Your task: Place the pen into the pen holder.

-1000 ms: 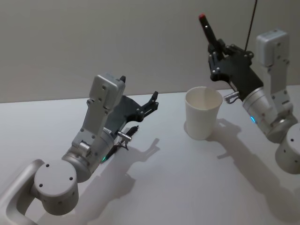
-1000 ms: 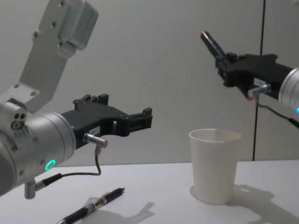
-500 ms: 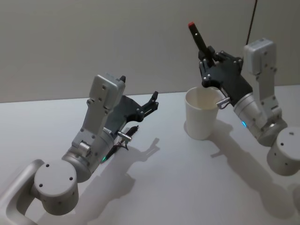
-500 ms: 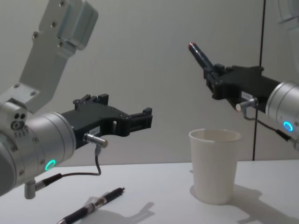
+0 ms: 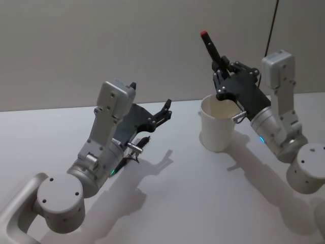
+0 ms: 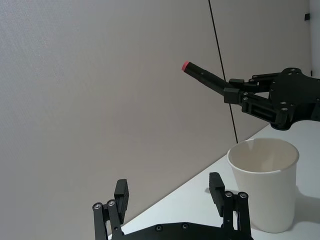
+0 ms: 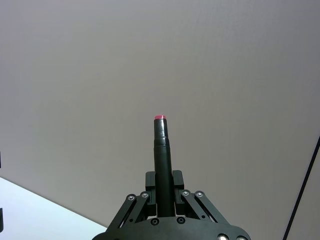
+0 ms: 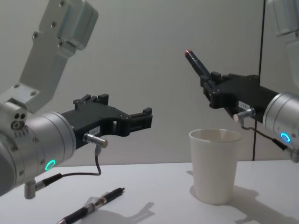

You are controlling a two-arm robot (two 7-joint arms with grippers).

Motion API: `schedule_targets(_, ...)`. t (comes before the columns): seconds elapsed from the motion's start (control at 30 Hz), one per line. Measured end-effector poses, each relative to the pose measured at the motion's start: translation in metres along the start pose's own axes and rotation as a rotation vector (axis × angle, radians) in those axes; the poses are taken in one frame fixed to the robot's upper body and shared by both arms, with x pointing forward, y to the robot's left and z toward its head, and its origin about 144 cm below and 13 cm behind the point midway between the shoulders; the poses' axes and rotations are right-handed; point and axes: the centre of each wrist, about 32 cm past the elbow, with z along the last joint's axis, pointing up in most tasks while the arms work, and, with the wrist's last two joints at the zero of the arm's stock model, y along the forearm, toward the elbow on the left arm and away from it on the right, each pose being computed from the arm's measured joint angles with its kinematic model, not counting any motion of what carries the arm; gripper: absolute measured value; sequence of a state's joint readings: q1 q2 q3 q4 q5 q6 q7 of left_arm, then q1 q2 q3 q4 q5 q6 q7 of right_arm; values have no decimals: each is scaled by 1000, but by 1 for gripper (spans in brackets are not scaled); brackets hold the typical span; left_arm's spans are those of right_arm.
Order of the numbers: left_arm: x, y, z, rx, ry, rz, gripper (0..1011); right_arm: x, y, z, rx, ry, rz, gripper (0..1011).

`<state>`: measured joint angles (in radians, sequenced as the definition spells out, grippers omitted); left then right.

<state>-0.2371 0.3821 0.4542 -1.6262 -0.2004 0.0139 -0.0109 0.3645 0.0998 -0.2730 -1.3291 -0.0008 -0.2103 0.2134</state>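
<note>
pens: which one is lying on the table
The dark pen lying flat on the table beneath the left gripper. The red-tipped pen is held tilted upward in the right gripper above the paper cup.

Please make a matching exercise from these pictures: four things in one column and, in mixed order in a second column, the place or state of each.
Column one
1. red-tipped pen
2. pen holder
3. second pen
4. left gripper

Column two
a. open, held above the table
b. lying on the table under the left arm
c. standing upright on the table
d. held tilted in the right gripper

Pairs: 1-d, 2-c, 3-b, 4-a
</note>
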Motion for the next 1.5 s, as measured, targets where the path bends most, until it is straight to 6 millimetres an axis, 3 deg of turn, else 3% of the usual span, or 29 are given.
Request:
schedule_targets(1.3,0,0,0,0,0,0,1001,-9,20,-29,-8,-4,77,187)
schedule_targets(1.43,0,0,0,0,0,0,1001,-9,21,-31,-11,-5,80,308)
schedule_targets(1.5,0,0,0,0,0,0,1001,-9,21,-31,-11,-5,81,320)
